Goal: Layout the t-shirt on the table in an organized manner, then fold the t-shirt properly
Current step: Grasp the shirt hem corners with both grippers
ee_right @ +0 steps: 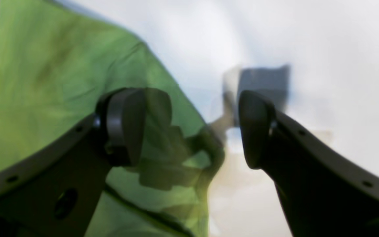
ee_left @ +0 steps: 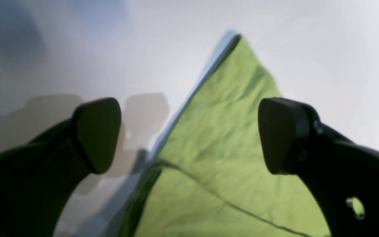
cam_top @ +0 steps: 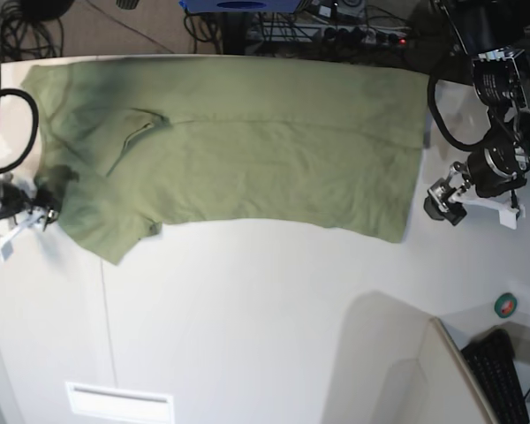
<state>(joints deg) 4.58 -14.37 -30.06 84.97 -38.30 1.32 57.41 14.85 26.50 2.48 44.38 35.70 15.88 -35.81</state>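
Item: olive-green t-shirt [cam_top: 247, 141], short-sleeved, lying spread along the far half of the off-white table [cam_top: 274, 318]. It appears folded once lengthwise, collar end toward the base view's left, hem toward its right.

Handling, judged: light, limp cotton, mildly wrinkled; it will sag and drag if lifted at one point, so best pinched at corners or along edges with both arms together.

Left pincer [ee_left: 189, 135]: jaws wide, empty, poised over the shirt's hem corner.

Right pincer [ee_right: 189, 128]: jaws well apart, empty, straddling the shirt's edge at the sleeve end.

Suggested holds: hem corner and the sleeve-side edge, lifted evenly.
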